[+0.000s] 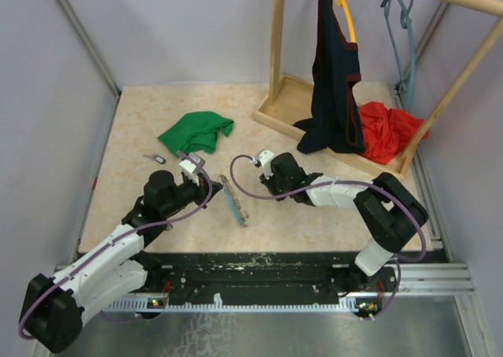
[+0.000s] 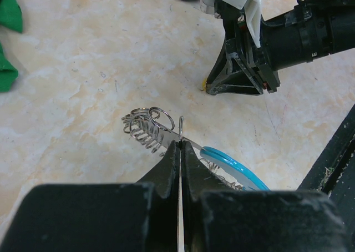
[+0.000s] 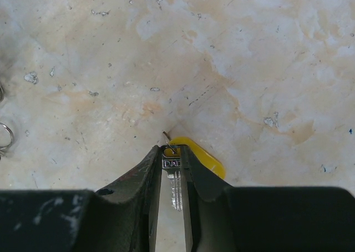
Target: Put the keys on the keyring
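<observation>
left gripper (image 2: 180, 144): keyring (image 2: 145, 129) is pinched, fingers together on it | right gripper (image 3: 173, 150): yellow key (image 3: 174, 180) is between fingers, not yet clamped

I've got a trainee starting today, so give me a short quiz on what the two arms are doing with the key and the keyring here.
1. True or false: the left tool is shut on the keyring.
2. What does the right tool grip? A) a blue key B) the yellow-headed key C) nothing
3. Name the colour of the band on the keyring.

Key: 1 true; 2 C; 3 light blue.
</observation>
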Controlling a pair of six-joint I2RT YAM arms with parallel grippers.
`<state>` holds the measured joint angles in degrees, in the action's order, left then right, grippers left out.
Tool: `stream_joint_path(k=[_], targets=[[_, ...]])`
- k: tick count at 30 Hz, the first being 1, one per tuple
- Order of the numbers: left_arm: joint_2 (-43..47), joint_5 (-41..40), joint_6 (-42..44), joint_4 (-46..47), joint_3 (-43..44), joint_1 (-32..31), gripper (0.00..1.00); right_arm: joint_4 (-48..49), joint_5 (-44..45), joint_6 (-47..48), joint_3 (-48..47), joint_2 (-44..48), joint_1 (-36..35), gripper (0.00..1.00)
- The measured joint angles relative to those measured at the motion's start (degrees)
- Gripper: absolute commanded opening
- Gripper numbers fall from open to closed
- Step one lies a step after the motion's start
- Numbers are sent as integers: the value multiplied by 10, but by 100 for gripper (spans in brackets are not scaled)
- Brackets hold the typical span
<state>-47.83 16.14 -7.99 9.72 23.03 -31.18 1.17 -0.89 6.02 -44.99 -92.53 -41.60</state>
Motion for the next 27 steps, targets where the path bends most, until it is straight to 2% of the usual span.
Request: stream_joint_path(k=[21,27], targets=[[0,1,0,0,0,0,0,-1,-8,18,-18,-10,6,21],[0,3,0,0,0,0,0,-5,-17,19,-20,-14,9,17]])
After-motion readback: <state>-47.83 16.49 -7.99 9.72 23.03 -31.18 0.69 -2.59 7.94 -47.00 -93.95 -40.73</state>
